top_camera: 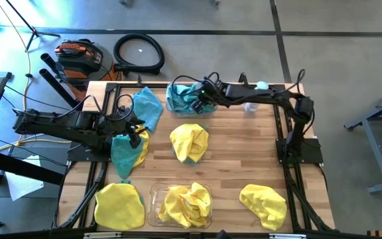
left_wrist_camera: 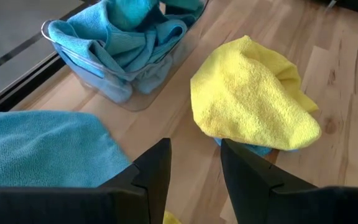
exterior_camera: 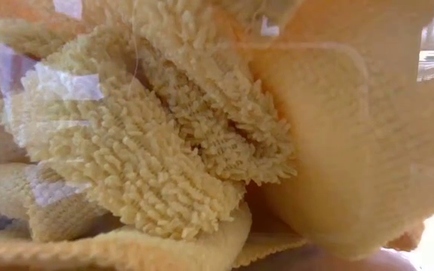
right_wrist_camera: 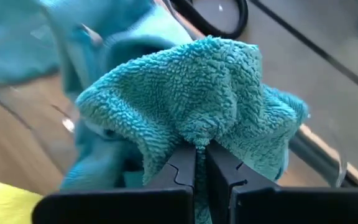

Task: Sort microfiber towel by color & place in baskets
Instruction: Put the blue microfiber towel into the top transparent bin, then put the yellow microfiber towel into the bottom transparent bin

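Note:
My right gripper (top_camera: 200, 99) reaches from the table's right over the far basket (top_camera: 172, 110) and is shut on a teal towel (right_wrist_camera: 191, 93). More teal cloth (left_wrist_camera: 126, 37) lies in that basket. The near basket (top_camera: 155, 199) holds yellow towels (exterior_camera: 149, 150). Loose yellow towels lie at the centre (top_camera: 190, 143), near left (top_camera: 119, 206) and near right (top_camera: 264, 206). My left gripper (left_wrist_camera: 194, 165) stands open at the left, above the table. A teal towel (top_camera: 148, 106) lies beside it, and a teal-and-yellow heap (top_camera: 126, 151) lies below it. My right gripper pinches a bunched fold of the teal towel (right_wrist_camera: 199, 135) between its two fingers. The fingers slant downward from the table's right. The towel humps up beyond the fingertips and drapes around them over the far basket. I cannot tell whether it hangs clear of the cloth below.
A small white-and-clear bottle (top_camera: 250, 106) stands on the table under the right arm. Bare wood (top_camera: 244, 156) lies between the centre towel and the right arm's base. Hoses and a vacuum cleaner (top_camera: 78, 56) lie on the floor beyond the far edge.

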### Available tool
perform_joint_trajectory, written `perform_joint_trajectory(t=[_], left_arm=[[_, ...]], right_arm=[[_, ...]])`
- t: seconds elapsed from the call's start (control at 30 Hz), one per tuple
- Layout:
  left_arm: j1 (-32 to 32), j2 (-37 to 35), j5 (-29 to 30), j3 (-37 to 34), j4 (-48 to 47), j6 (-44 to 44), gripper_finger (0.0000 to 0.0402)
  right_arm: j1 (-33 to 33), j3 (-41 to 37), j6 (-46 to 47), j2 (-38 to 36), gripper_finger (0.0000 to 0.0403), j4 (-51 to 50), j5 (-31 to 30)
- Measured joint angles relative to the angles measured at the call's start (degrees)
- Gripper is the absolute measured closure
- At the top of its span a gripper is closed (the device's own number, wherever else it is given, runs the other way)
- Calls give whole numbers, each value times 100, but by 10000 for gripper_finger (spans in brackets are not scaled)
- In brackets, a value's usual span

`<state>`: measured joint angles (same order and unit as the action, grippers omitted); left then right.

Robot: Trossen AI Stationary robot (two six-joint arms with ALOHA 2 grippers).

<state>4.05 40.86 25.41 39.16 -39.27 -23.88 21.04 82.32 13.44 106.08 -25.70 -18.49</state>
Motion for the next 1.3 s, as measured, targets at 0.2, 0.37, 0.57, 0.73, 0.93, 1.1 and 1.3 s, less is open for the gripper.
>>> perform_joint_trajectory(t=[0.2, 0.37, 0.57, 0.73, 0.93, 1.1, 1.3], left_arm=[[0, 0, 0, 0, -5, -7, 273], [0, 0, -45, 0, -27, -146, 273], [2, 0, -90, 0, -42, -155, 273], [2, 0, -90, 2, -42, -160, 273], [2, 0, -90, 2, -42, -160, 273], [2, 0, -90, 2, -42, -160, 273], [2, 0, -87, 4, -42, -162, 273]], right_arm=[[233, 9, 47, 324, 401, -303, 588], [394, 7, 11, 653, 400, -658, 913], [422, 7, -35, 742, 381, -624, 926], [422, 15, -156, 741, 342, -622, 928], [422, 432, -45, 730, 291, -1008, 930], [422, 1102, -47, 718, 268, -1770, 928], [338, 1820, 58, 706, 266, -2869, 915]])
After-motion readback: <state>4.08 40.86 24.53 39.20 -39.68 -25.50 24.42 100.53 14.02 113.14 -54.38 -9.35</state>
